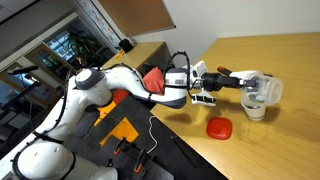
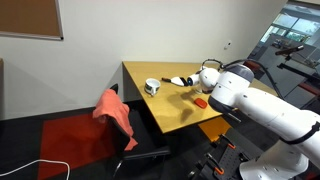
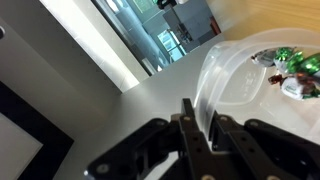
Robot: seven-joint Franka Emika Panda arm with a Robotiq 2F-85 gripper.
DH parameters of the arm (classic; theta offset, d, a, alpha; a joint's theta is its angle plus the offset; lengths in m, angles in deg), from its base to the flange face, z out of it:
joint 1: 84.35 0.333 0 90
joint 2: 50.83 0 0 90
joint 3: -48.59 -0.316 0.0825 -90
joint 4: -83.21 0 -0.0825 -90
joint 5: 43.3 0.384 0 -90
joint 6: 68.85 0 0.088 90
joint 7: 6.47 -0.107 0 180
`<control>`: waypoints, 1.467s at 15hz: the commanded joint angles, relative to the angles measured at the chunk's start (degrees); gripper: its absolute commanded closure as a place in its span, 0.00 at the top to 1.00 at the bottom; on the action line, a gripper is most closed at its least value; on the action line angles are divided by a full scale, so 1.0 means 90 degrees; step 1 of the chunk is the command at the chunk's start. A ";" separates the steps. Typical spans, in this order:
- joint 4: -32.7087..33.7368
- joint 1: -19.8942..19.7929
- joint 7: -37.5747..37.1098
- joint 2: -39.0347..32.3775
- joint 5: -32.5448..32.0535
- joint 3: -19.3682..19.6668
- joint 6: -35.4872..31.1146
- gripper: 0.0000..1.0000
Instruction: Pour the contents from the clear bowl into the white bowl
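Wood table point(image 1: 290, 50) w/ white bowl point(image 1: 256, 111), windows point(image 1: 50, 50) beyond.

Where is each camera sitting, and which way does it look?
Exterior view: beside the robot's base, facing along the arm toward the clear bowl held above the white bowl.
Exterior view: across the room, facing the table, arm at the right edge.
Wrist view: on the wrist, looking past the gripper pinching the clear bowl's rim.
Both exterior views share the red dish.

An office room: wooden desk point(image 2: 140, 72), corkboard point(image 2: 28, 18), glass partition point(image 2: 296, 30).
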 commanded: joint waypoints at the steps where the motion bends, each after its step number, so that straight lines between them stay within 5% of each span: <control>1: -0.0169 0.0160 -0.0282 0.0025 -0.0344 -0.0045 0.0234 0.03; 22: -0.0117 -0.0186 -0.1404 0.0688 -0.2366 -0.1094 0.1908 0.03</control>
